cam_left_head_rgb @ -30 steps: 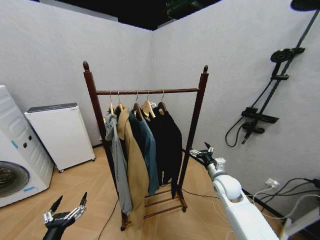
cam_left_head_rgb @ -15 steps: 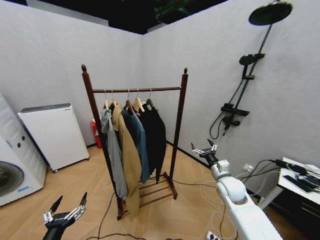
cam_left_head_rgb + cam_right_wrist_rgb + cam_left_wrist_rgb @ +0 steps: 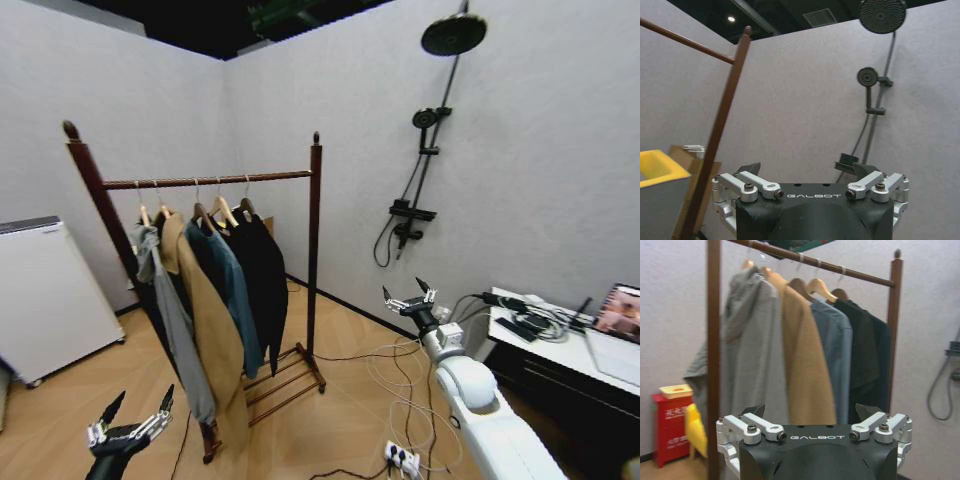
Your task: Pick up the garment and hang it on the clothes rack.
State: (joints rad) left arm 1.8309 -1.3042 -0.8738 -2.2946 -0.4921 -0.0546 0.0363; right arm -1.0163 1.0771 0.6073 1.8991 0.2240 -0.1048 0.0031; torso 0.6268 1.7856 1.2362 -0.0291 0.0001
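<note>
- Head view: the whole scene has slid leftward across the last second, so the camera has turned right with the robot; the things themselves have not moved. The tall dark reddish-brown wooden clothes rack now sits left of centre, and a white desk with cables has come into sight on the right. The long plain black garment already hangs from the rail on its wooden hanger, last in the row beside a teal-blue jacket. The left gripper hovers low, well clear of the rack, fingers spread wide and holding nothing. The right gripper is out in front, past the rack's post, also spread and empty. My reading is that the hanging is done and the robot is turning away.
- Left wrist view: the left gripper's fingers stand wide apart with nothing between them; beyond hang a grey hoodie, a tan coat, the teal-blue jacket and the black garment.
- Right wrist view: the right gripper gapes empty, facing the grey wall and a black shower fitting, one rack post alongside.
</note>
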